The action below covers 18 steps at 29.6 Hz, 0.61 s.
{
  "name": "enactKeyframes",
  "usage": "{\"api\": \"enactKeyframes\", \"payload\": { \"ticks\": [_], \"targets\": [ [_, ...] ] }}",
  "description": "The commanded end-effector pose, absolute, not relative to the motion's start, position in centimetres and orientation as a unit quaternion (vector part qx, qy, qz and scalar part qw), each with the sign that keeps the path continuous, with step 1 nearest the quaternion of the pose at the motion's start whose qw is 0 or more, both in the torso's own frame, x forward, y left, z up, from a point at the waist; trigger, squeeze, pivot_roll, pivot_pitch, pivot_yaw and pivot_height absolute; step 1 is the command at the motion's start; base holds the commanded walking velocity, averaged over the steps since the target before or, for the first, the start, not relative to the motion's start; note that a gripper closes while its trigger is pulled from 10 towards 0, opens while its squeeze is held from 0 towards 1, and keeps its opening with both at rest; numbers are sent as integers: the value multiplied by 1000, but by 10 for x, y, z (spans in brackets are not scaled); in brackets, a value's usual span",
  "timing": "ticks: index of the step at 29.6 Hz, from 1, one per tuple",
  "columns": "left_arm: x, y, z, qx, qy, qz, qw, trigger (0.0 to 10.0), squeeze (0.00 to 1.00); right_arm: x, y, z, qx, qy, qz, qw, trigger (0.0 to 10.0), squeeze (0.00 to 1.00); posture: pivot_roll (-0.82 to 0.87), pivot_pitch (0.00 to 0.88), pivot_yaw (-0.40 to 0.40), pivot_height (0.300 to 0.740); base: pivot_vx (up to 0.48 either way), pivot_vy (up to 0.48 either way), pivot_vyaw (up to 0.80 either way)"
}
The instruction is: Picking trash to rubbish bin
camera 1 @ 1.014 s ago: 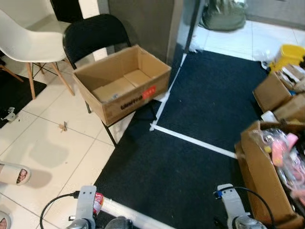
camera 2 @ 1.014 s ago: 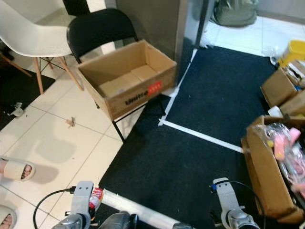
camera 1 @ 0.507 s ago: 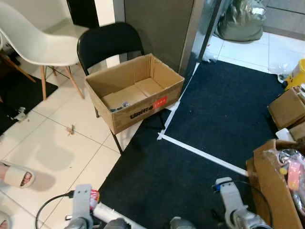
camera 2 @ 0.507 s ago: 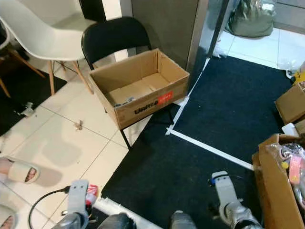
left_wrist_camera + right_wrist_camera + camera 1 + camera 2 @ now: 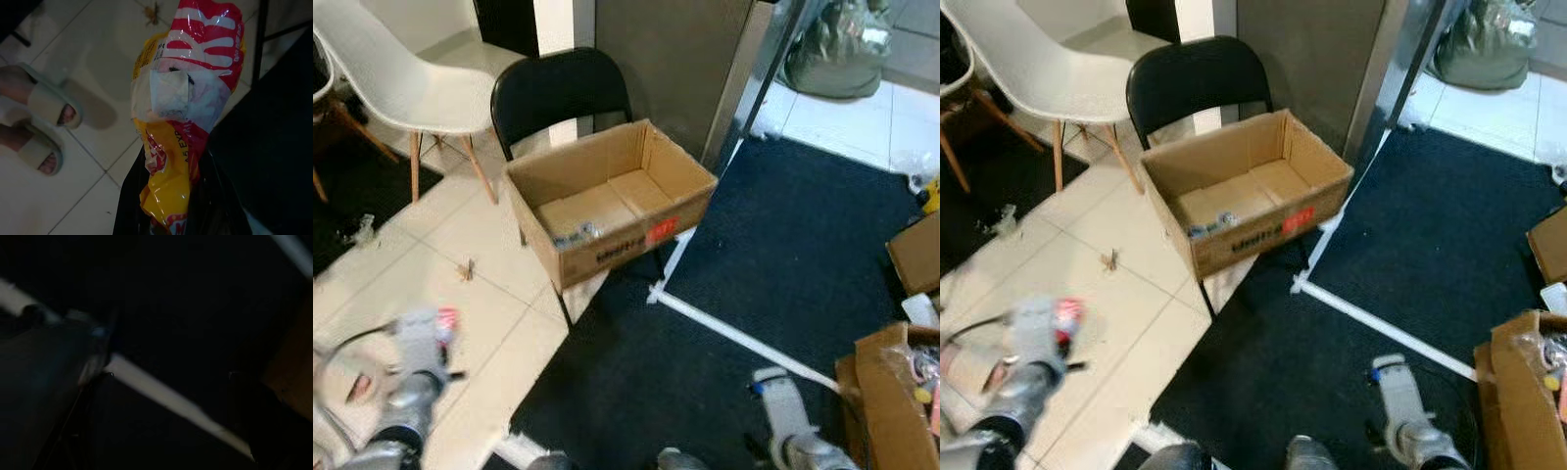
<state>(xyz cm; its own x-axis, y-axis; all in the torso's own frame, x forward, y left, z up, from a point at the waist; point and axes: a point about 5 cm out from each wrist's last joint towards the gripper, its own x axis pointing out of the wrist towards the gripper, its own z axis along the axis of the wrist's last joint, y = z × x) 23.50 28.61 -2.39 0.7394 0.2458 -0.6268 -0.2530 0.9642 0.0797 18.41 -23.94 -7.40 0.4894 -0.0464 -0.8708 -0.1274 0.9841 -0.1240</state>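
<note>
Above the white tile floor [image 5: 431,255] beside a black mat, the left gripper [image 5: 168,196] pinches a red-and-yellow wrapper [image 5: 188,93] well short of the cardboard box [image 5: 607,211] on the chair; its slack, slippery film could slip free mid-carry, while whether the right gripper [image 5: 1400,416] is open I cannot tell.

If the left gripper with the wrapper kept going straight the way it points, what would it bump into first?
Probably the white tiled floor, near a person's sandalled feet. The left gripper points down past its red-and-yellow wrapper; depth is unclear.

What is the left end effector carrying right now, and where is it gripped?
A red-and-yellow snack wrapper, pinched at its lower yellow end by the left end effector. The right end effector's state cannot be told.
</note>
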Motion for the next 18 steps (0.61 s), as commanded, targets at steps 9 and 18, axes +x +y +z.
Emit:
{"api": "enactKeyframes", "payload": {
  "ticks": [9, 18],
  "targets": [
    [221, 289, -31, -19, 326, 132, 936, 10000, 0, 175, -246, -77, -93, 518, 16, 850, 10000, 0, 32, 141, -6, 740, 274, 0, 0],
    [265, 301, 17, -37, 201, 109, 973, 10000, 0, 172, -246, -78, -96, 519, 19, 849, 10000, 0, 37, 152, -10, 740, 276, 0, 0]
  ]
}}
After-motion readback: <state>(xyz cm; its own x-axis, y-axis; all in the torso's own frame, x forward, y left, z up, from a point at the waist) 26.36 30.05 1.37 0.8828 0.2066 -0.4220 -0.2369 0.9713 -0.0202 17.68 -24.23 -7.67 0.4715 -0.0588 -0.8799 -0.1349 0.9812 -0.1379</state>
